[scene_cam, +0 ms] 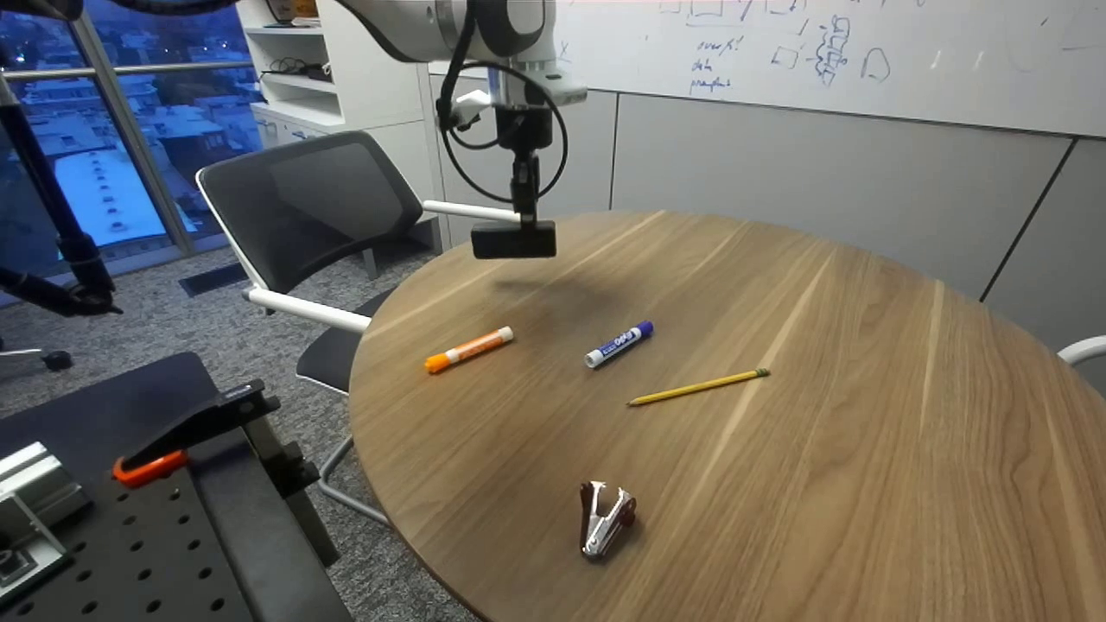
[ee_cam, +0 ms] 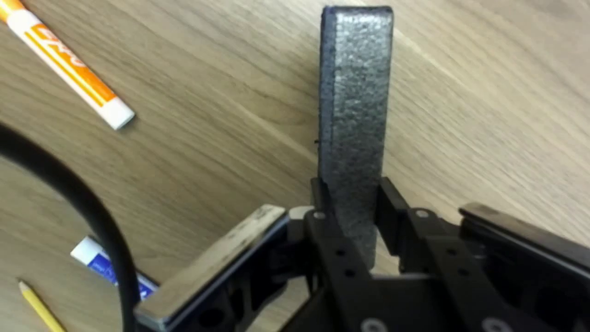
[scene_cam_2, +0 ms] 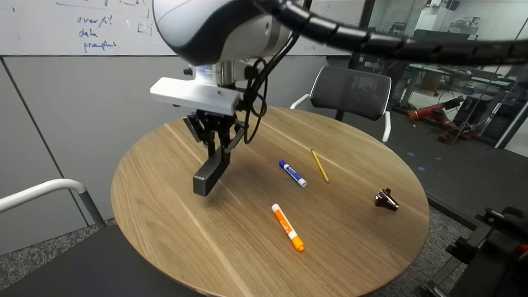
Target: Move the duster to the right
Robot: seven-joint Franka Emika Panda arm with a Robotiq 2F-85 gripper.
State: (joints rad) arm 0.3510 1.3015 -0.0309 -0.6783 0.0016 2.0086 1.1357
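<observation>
The claw [ee_cam: 351,189] is clamped on the whiteboard eraser [ee_cam: 357,92], held above the desk [scene_cam: 864,466]. Wrist view: claw covers part of the eraser's near end; a cable [ee_cam: 92,214] crosses the blue marker [ee_cam: 102,267]; edges cut off the orange marker [ee_cam: 73,69] and yellow pencil [ee_cam: 41,308]. Only the exterior views show the staple remover [scene_cam_2: 386,199].

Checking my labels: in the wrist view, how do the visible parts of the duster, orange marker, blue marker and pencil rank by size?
1. Duster, helped by being nearest
2. Orange marker, cropped
3. Blue marker, partly behind a cable
4. Pencil, cropped
</observation>
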